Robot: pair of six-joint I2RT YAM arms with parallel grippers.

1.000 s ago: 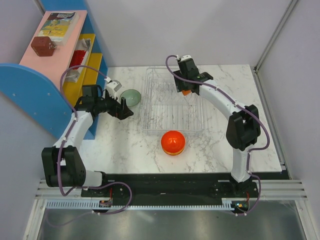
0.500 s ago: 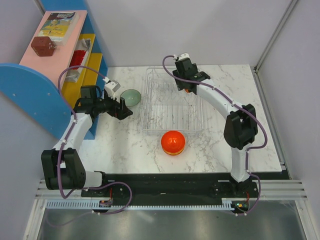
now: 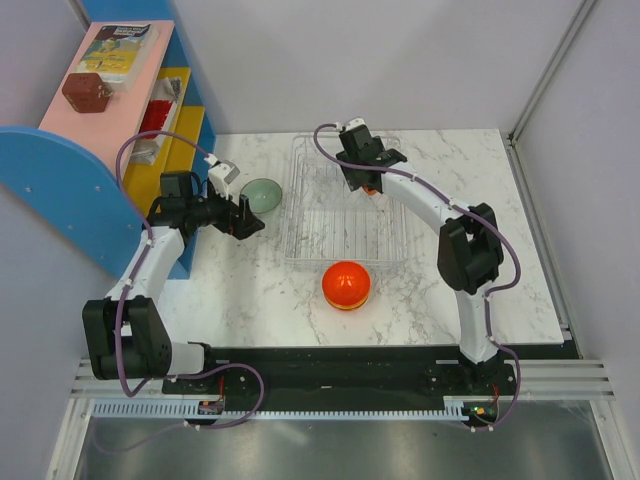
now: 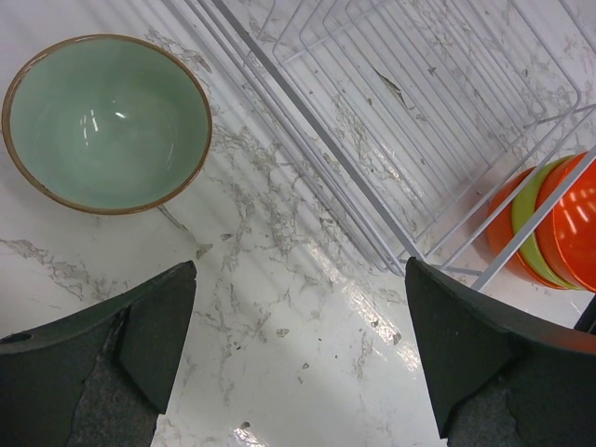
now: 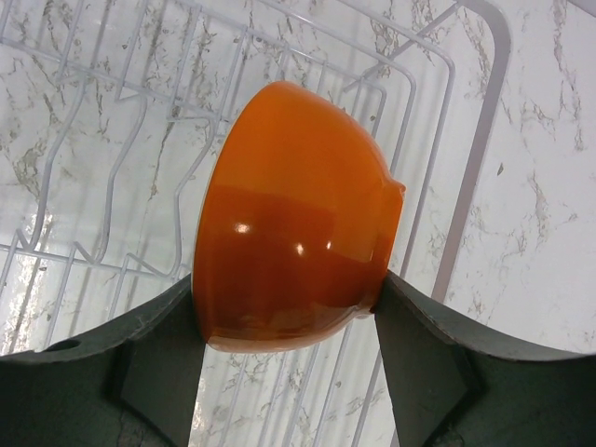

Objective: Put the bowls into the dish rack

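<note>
Top view, centre of frame: dish rack [image 3: 330, 228] on the marble counter [image 3: 460, 170], with no bowl seen resting in it. Over the rack's upper end is the right claw [image 3: 368, 184], a sliver of orange beneath it. Left of the rack, a green bowl [image 3: 262, 194] stands upright on the counter, the left claw [image 3: 250, 222] just beside it. Below the rack is a stack of bowls [image 3: 346, 284], orange uppermost.

Left wrist view: left claw with jaws wide apart, nothing between them. Green bowl at upper left, clear of the fingers. Rack corner at right, stack at the right edge.

Right wrist view: right claw clamped on an orange bowl [image 5: 289, 251], tilted on its side above the rack wires near a corner.

Step in hand, by judgement: placing the orange bowl. The next move calls for lowering it between the wires, then parting the jaws. The left claw would need to close in on the green bowl's rim.
</note>
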